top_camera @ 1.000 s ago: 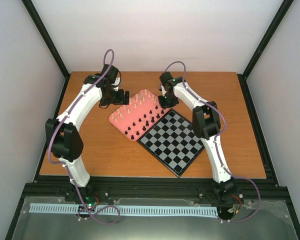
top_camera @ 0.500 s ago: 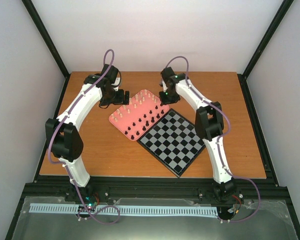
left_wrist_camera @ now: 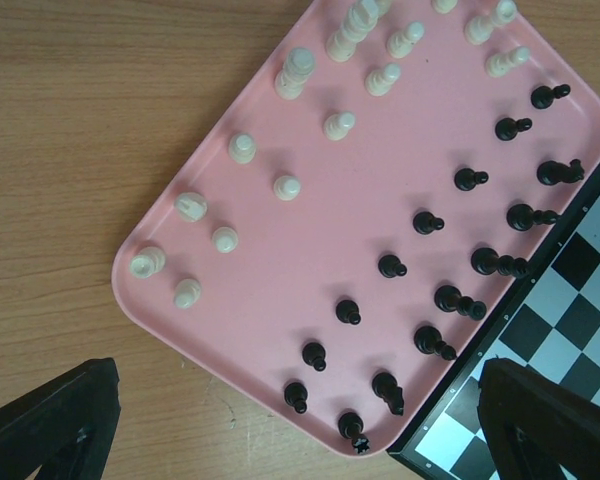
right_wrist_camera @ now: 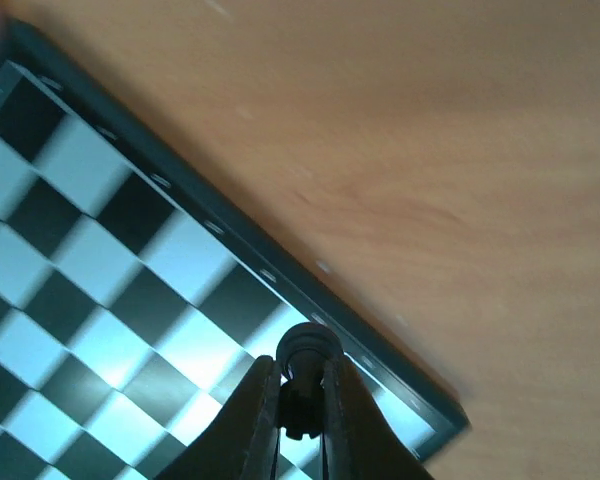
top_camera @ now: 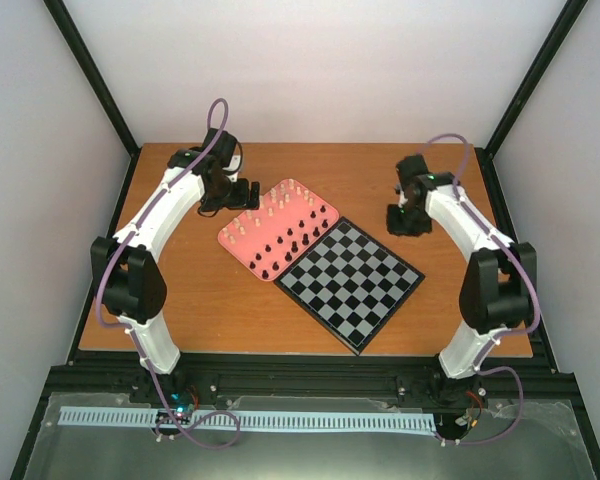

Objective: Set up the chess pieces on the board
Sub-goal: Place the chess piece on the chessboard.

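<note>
The board (top_camera: 350, 282) lies bare at the table's middle, turned like a diamond. The chess pieces stand on a pink tray (top_camera: 242, 243) next to its far-left side: cream ones (left_wrist_camera: 285, 187) on the left, black ones (left_wrist_camera: 427, 222) nearer the board (left_wrist_camera: 570, 300). My left gripper (top_camera: 248, 193) hovers over the tray's far-left edge, jaws wide apart and empty; its fingertips (left_wrist_camera: 60, 420) frame the tray in the left wrist view. My right gripper (top_camera: 404, 222) is shut on a black piece (right_wrist_camera: 306, 372) held above the bare table just beyond the board's far-right edge.
The orange-brown table (top_camera: 210, 300) has black frame rails at its sides. White walls enclose the cell. The right arm's elbow (top_camera: 492, 290) stands over the table's right side.
My right gripper has lifted away from the tray and swung right with a black piece in it, now over the bare table just beyond the board's far-right edge. The left arm has not moved.
</note>
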Action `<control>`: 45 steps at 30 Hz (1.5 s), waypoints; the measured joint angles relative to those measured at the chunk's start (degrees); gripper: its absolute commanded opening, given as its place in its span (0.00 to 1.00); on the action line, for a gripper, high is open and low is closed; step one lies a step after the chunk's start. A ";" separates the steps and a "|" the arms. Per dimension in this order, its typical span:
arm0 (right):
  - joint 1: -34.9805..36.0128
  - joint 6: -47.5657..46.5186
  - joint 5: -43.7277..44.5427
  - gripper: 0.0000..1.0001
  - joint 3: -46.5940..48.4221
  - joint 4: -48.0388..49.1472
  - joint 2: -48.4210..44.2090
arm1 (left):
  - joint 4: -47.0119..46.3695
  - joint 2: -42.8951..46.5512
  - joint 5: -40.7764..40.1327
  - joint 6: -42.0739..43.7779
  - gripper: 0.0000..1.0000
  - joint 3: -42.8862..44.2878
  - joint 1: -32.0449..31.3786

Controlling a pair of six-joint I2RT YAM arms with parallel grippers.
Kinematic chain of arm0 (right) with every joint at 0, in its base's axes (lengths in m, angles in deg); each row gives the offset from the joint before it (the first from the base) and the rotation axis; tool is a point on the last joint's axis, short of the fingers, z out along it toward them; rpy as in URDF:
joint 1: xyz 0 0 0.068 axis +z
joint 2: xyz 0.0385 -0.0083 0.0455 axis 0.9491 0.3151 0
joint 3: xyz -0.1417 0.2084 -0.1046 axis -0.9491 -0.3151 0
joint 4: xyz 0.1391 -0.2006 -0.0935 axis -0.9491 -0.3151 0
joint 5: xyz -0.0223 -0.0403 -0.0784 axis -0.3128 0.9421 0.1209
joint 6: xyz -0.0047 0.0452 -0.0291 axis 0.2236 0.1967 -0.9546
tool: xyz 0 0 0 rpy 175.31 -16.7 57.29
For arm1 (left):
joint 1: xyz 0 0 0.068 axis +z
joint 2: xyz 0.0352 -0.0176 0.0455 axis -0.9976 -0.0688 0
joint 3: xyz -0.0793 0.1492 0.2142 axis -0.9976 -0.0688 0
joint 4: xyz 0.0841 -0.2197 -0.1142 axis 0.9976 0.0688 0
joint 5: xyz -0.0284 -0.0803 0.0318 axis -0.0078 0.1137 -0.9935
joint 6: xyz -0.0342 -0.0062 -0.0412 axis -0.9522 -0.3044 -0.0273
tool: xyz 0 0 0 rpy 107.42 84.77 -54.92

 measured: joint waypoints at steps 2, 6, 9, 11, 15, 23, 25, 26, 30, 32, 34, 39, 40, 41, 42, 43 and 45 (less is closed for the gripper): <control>-2.64 0.83 0.33 0.03 -4.79 -0.07 -2.91 | -0.04 0.00 0.46 -0.02 1.00 0.00 0.00; -4.70 2.16 0.11 0.03 -12.72 0.74 -7.65 | -0.07 0.00 1.16 -0.02 1.00 -0.07 0.00; -6.01 2.62 -1.11 0.03 -17.53 2.14 -9.46 | -0.09 0.00 1.57 -0.02 1.00 -0.22 0.00; -7.04 2.64 -1.75 0.03 -19.47 2.91 -9.49 | -0.13 0.00 1.66 -0.02 1.00 -0.37 0.00; -7.69 2.60 -2.14 0.03 -21.77 4.31 -9.49 | -0.15 0.00 1.70 -0.02 1.00 -0.81 0.00; -8.00 2.38 -3.28 0.03 -23.23 6.16 -9.05 | -0.17 0.00 1.68 -0.04 1.00 -1.25 0.00; -8.00 2.36 -3.26 0.03 -23.47 6.51 -8.70 | -0.17 0.00 1.66 -0.02 1.00 -1.25 0.00; -8.00 2.36 -3.26 0.03 -23.65 6.73 -8.57 | -0.17 0.00 1.66 -0.02 1.00 -1.25 0.00; -8.02 2.32 -3.15 0.03 -23.76 6.97 -7.74 | -0.17 0.00 1.64 -0.02 1.00 -1.25 0.00; -8.02 2.27 -3.04 0.03 -23.78 7.13 -7.06 | -0.17 0.00 1.62 -0.02 1.00 -1.27 0.00; -8.02 2.21 -3.04 0.03 -23.87 7.32 -6.56 | -0.20 0.00 1.60 -0.02 1.00 -1.33 0.00; -8.07 2.16 -3.02 0.03 -24.41 7.67 -6.10 | -0.20 0.00 1.55 -0.02 1.00 -1.36 0.00; -8.09 2.14 -2.99 0.03 -24.41 7.80 -6.10 | -0.20 0.00 1.55 -0.02 1.00 -1.36 0.00; -8.11 2.14 -2.97 0.03 -24.41 7.89 -6.08 | -0.17 0.00 1.55 -0.02 1.00 -1.36 0.00; -8.15 2.12 -2.97 0.03 -24.41 7.98 -6.05 | -0.20 0.00 1.55 -0.02 1.00 -1.36 0.00; -8.24 2.12 -2.97 0.03 -24.41 8.07 -6.03 | -0.20 0.00 1.55 -0.02 1.00 -1.36 0.00; -8.35 1.97 -2.97 0.03 -24.41 8.26 -6.03 | -0.20 0.00 1.55 -0.02 1.00 -1.36 0.00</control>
